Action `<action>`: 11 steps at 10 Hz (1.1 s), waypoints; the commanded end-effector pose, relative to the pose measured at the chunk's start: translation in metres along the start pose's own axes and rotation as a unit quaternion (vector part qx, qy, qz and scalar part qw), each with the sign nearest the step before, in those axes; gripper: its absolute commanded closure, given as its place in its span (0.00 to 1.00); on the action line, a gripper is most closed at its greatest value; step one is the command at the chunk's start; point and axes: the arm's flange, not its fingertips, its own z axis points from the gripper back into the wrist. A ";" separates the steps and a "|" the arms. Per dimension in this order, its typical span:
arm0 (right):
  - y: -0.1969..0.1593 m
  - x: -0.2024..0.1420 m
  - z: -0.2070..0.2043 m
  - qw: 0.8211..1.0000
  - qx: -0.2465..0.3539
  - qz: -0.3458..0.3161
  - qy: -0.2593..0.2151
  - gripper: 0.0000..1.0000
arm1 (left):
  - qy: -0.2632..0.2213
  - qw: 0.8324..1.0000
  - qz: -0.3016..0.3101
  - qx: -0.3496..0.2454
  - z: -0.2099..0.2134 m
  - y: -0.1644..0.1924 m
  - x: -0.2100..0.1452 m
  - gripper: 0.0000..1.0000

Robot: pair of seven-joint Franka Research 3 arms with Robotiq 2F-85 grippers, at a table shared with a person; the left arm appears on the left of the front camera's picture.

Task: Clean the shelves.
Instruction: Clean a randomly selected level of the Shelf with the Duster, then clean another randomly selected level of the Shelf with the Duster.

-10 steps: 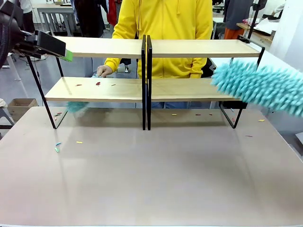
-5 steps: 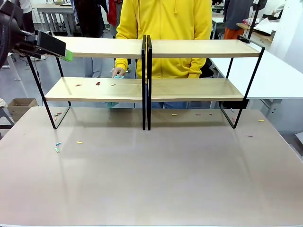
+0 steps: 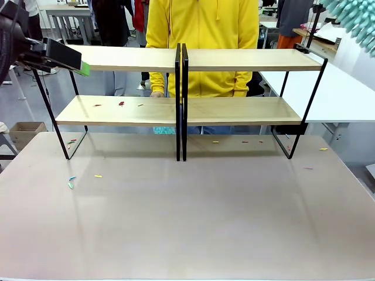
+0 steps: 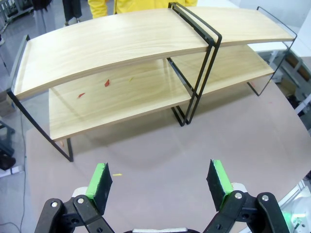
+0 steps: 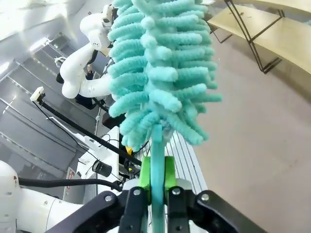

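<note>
The left hand (image 4: 159, 180) hangs above the near left part of the bench (image 3: 193, 222). Its two fingers are spread wide, with nothing between the green pads (image 4: 100, 178). In the front view it sits at the upper left, level with the left end of the top board.

The right hand (image 5: 156, 171) is clamped tight on the thin teal handle of a fluffy teal duster (image 5: 163, 63). The duster is held high at the right, apart from the shelves (image 3: 234, 110), and its head pokes into the top right corner of the front view.

A few coloured scraps (image 3: 70, 180) lie on the bench at the near left, in front of the left rack's leg, with a yellow one just to their right. More scraps lie farther back, close to the foot of the right rack and off its right end.

The shelves stand across the far half of the bench. They are two racks joined at the middle by black posts, each with two light wooden boards, and together they are nearly bench-wide. The lower left board carries some red scraps (image 3: 121, 103).

Behind the shelves stands a person (image 3: 202, 29) in a yellow hooded top. The person's hand (image 3: 157, 93) is at the far edge of the lower left board, near the middle posts. A bit of teal (image 3: 164, 130) shows under that board; what it is cannot be told.
</note>
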 end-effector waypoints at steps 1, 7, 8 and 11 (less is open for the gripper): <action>0.004 -0.001 0.006 1.000 0.001 0.013 0.004 0.87 | -0.002 1.000 0.000 0.005 0.001 0.001 0.000 0.00; 0.004 -0.001 0.006 1.000 0.001 0.013 0.004 0.87 | -0.002 1.000 0.000 0.005 0.001 0.001 0.000 0.00; 0.004 -0.001 0.006 1.000 0.001 0.013 0.004 0.87 | -0.002 1.000 0.000 0.005 0.001 0.001 0.000 0.00; 0.001 -0.001 0.002 1.000 -0.001 -0.001 -0.002 0.87 | -0.002 1.000 0.000 0.005 0.001 0.001 0.000 0.00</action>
